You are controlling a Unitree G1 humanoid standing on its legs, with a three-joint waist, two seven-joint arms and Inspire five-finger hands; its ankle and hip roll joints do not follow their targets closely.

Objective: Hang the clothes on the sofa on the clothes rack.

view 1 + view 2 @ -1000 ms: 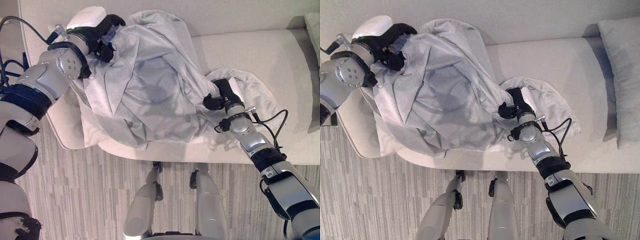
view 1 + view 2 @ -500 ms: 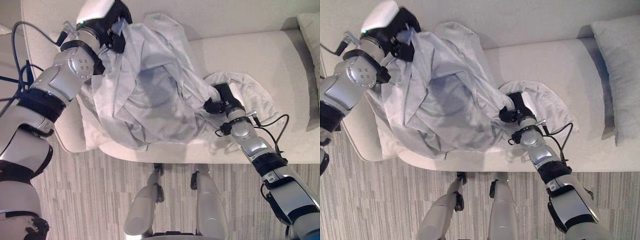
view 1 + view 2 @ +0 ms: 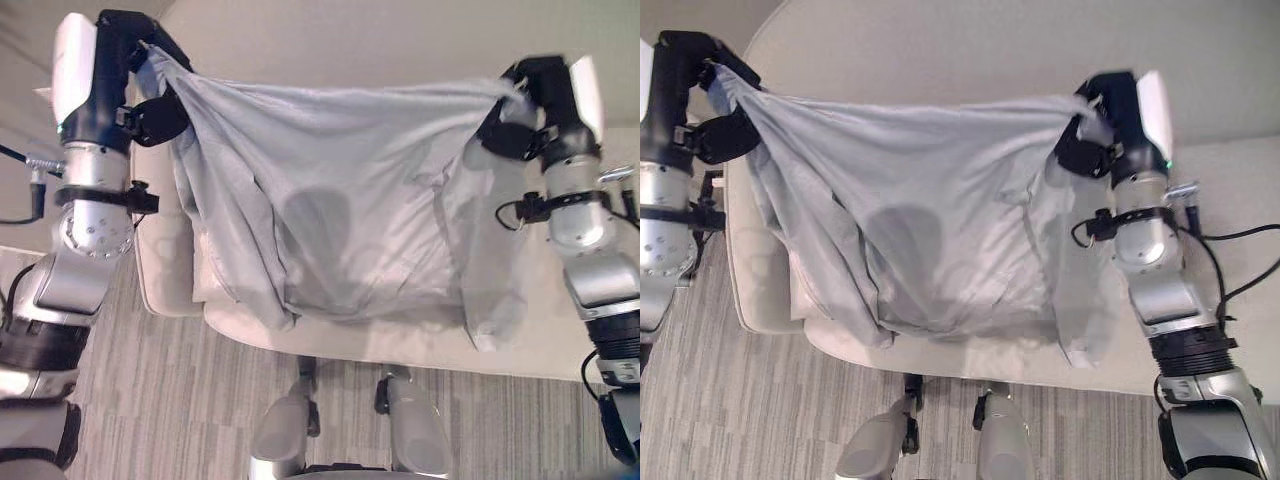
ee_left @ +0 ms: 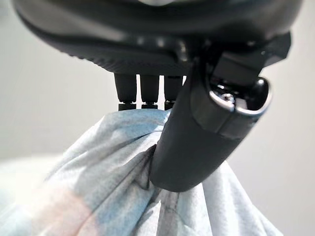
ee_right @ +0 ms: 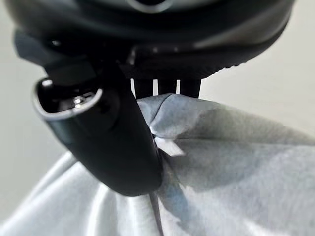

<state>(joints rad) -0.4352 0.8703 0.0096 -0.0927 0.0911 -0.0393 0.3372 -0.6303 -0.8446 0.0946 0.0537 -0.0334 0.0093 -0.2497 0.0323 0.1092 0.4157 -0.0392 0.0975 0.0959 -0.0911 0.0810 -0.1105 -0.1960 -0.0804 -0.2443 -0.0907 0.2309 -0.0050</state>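
Above the sofa (image 3: 420, 345), the left hand (image 3: 135, 80) pinches one upper corner of the grey garment (image 3: 340, 230) between thumb and curled fingers (image 4: 142, 91); the cloth hangs stretched across to the right hand (image 3: 530, 100), which is closed on the other corner.

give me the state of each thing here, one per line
shirt: lifted, spread wide between both hands, lower part draped on the sofa
left hand: shut, pinching one top corner of the shirt
right hand: shut, pinching the other top corner
sofa: seat mostly covered by the hanging shirt
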